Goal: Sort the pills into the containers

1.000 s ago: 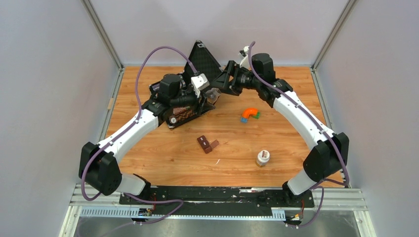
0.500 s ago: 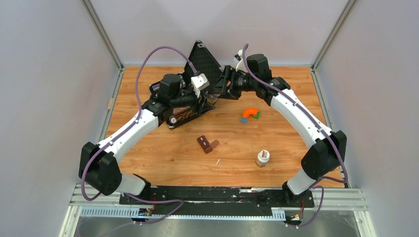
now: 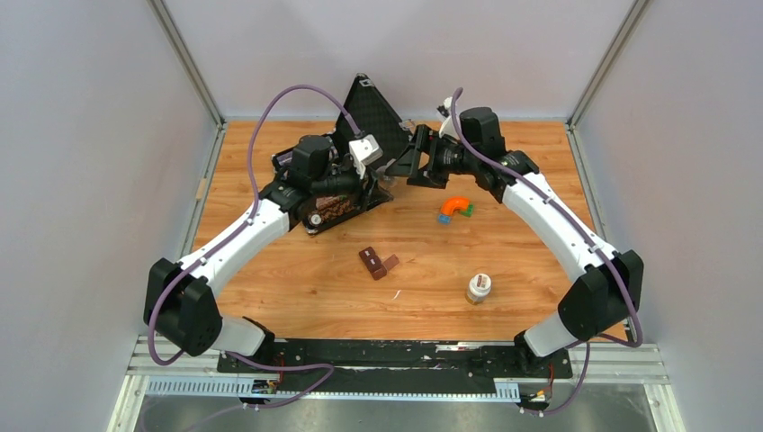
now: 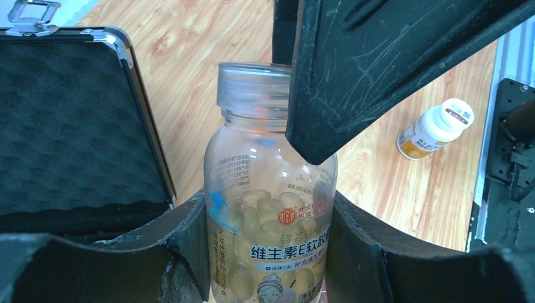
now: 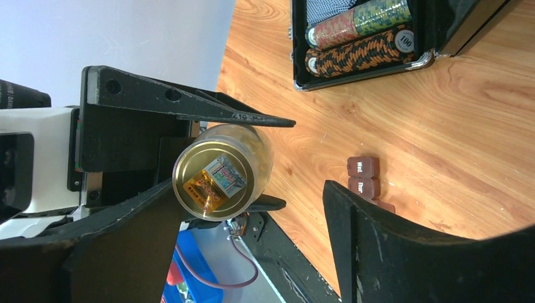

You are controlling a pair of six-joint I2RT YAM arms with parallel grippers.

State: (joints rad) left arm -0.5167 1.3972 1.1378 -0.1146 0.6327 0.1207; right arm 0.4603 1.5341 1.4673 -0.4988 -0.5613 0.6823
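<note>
My left gripper (image 4: 268, 252) is shut on a clear pill bottle (image 4: 268, 189) of pale yellow softgels and holds it upright above the table, in front of the black case (image 3: 337, 211). My right gripper (image 3: 409, 162) is open at the bottle's top. One of its fingers (image 4: 378, 63) crosses the bottle's neck. In the right wrist view the bottle's round gold end (image 5: 221, 180) sits between the wide-apart jaws, close to the left finger, and I cannot tell if it touches. The containers (image 3: 378, 263), a dark brown strip, lie mid-table and show in the right wrist view (image 5: 364, 178).
The black case stands open with its lid (image 3: 373, 117) up and rows of poker chips (image 5: 359, 31) inside. A small white bottle (image 3: 479, 288) stands at the front right and shows in the left wrist view (image 4: 435, 128). An orange curved piece (image 3: 456, 207) lies right of centre.
My right gripper moved in toward the bottle's top, then shifted slightly back to the right. The left arm and the bottle have stayed in place.
</note>
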